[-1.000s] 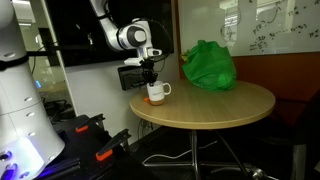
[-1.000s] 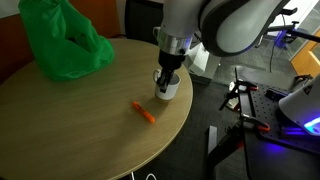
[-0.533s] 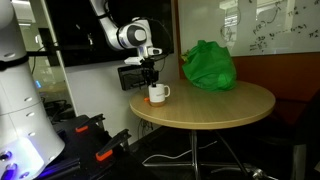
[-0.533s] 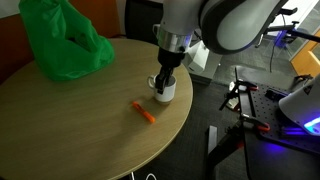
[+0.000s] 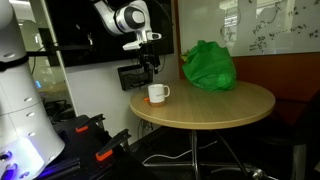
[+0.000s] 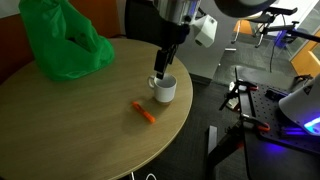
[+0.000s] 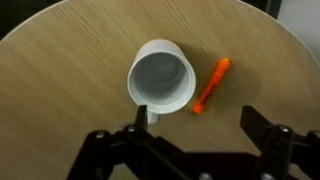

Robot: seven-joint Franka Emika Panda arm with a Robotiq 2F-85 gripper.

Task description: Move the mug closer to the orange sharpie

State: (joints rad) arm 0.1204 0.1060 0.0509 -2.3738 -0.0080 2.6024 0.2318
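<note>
The white mug [image 5: 157, 93] stands upright near the round table's edge, empty inside in the wrist view [image 7: 160, 77]. The orange sharpie [image 6: 144, 112] lies flat on the wood a short way from the mug [image 6: 165, 89], and the wrist view shows the sharpie [image 7: 211, 86] just beside the mug's rim. My gripper [image 5: 150, 64] hangs above the mug, open, touching nothing. In the wrist view the gripper [image 7: 195, 125] has its fingers spread wide with the mug's handle and the sharpie between them.
A large green bag [image 5: 208, 66] sits on the far part of the round wooden table [image 6: 60, 130], also seen as the bag [image 6: 62, 40] at the table's back. Dark equipment and cables stand on the floor beyond the table edge [image 6: 245, 120].
The gripper was shut on the mug a second ago. It has opened, let the mug go and risen straight up; the mug stays on the table.
</note>
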